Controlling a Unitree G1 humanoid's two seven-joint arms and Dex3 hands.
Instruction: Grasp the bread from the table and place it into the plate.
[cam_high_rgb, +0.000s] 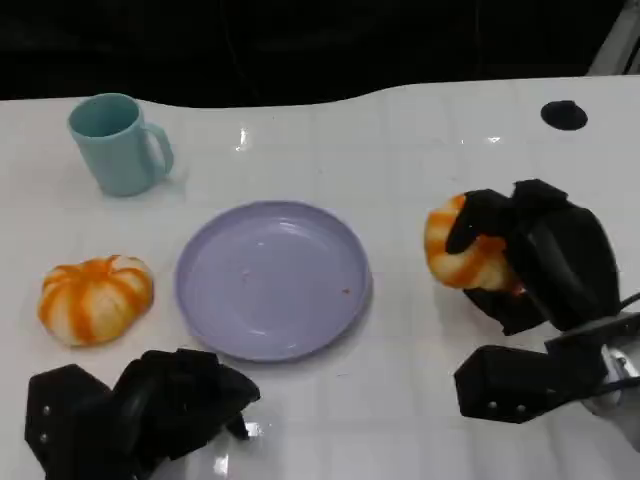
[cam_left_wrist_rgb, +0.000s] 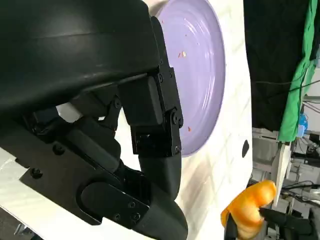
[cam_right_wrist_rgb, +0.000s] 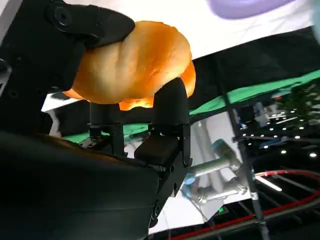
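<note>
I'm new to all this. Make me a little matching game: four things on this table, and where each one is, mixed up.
Things:
1. mug
2. plate
3. bread
4. striped bun

Places:
A. held in the right hand
B. middle of the table, nothing on it but crumbs
C. far left corner
D. lying on the table left of the plate

Pairs: 1-C, 2-B, 3-A, 4-D

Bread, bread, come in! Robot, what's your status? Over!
Right hand grips bread, off the table, right of purple plate. Left hand idle, holding nothing. Path to plate clear. Second bread left of plate.
</note>
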